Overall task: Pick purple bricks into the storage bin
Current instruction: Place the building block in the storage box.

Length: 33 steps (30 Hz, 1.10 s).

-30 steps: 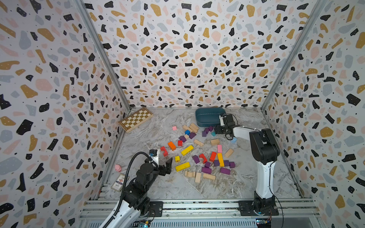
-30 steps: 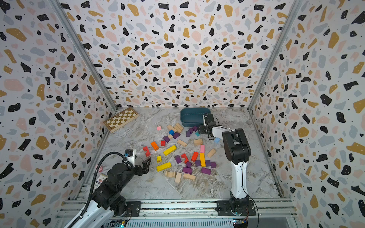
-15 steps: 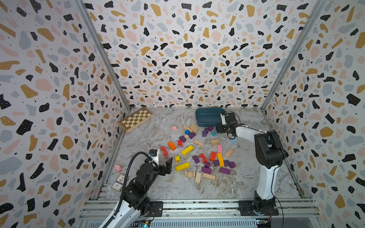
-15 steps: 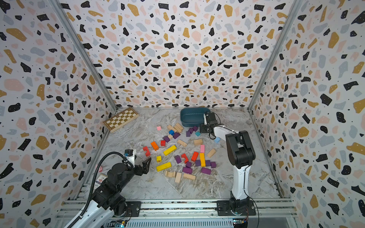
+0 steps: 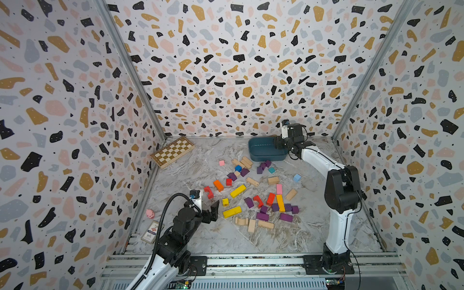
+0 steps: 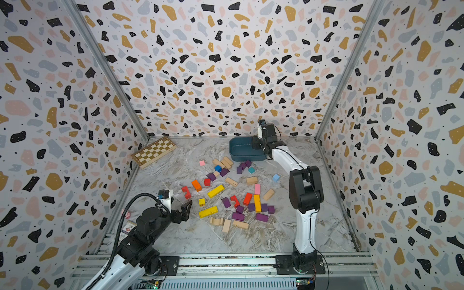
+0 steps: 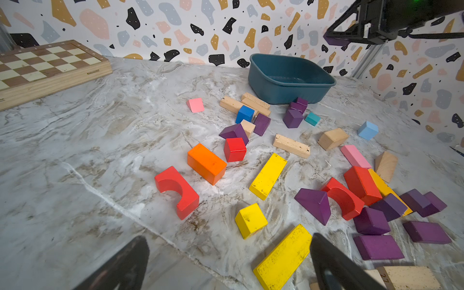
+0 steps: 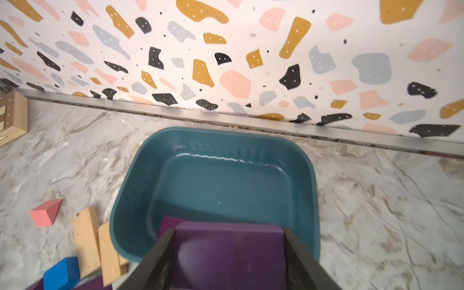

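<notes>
My right gripper (image 8: pixel 228 233) is shut on a purple brick (image 8: pixel 226 253) and hangs over the near right rim of the storage bin (image 8: pixel 130 200), a dark teal tub at the back of the table (image 5: pixel 258 153) (image 6: pixel 238 153). In both top views this gripper (image 5: pixel 279 145) (image 6: pixel 256 145) points down at the bin. More purple bricks lie just in front of the bin (image 5: pixel 263 166) and in a front cluster (image 5: pixel 262 216) (image 7: pixel 376 247). My left gripper (image 5: pixel 208 206) (image 7: pixel 228 241) stands open and empty at the front left, by a yellow bar (image 7: pixel 283 256).
A wooden chessboard (image 5: pixel 173 152) lies at the back left. Red, orange, yellow, pink, blue and plain wood blocks are scattered mid-table (image 5: pixel 237 190). A pink toy (image 5: pixel 150 213) and a card box (image 5: pixel 152 231) sit by the left wall.
The right gripper closed a little on the purple brick and moved up and back from the bricks beside the bin to over its rim. The left arm has not moved.
</notes>
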Motion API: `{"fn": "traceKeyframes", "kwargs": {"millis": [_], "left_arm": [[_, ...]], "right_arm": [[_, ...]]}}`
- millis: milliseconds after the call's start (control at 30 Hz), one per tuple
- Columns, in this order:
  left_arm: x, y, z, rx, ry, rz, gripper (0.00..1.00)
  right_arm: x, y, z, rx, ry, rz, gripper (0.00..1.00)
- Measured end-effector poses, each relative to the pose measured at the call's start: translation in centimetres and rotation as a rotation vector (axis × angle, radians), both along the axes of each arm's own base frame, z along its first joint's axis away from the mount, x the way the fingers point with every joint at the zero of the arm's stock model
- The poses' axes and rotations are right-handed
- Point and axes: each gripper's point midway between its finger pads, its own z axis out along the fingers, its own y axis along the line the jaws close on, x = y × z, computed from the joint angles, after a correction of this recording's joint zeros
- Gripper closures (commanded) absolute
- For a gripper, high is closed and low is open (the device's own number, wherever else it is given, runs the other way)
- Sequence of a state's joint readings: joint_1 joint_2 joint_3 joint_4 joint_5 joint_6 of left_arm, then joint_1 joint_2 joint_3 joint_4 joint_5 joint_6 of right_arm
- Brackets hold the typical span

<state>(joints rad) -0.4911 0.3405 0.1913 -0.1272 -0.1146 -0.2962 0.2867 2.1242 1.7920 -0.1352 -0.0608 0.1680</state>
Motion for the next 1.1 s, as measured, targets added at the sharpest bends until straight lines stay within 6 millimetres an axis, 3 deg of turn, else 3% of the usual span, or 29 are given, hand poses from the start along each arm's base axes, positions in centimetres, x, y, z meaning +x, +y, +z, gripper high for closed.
{"fn": "traceKeyframes", "kwargs": {"millis": [267, 433, 633, 1100], "left_arm": [[0.0, 0.0, 0.2, -0.004, -0.008, 0.000, 0.01], [0.0, 0.0, 0.2, -0.004, -0.008, 0.000, 0.01], [0.0, 0.0, 0.2, -0.003, -0.007, 0.001, 0.01], [0.1, 0.0, -0.4, 0.009, 0.016, 0.000, 0.01]], "right_arm": [[4.4, -1.0, -6.8, -0.026, 0.112, -0.027, 0.52], [6.0, -2.0, -9.7, -0.038, 0.157, -0.050, 0.53], [6.5, -2.4, -10.9, -0.045, 0.178, -0.060, 0.47], [6.4, -2.2, -10.5, -0.054, 0.174, -0.049, 0.09]]}}
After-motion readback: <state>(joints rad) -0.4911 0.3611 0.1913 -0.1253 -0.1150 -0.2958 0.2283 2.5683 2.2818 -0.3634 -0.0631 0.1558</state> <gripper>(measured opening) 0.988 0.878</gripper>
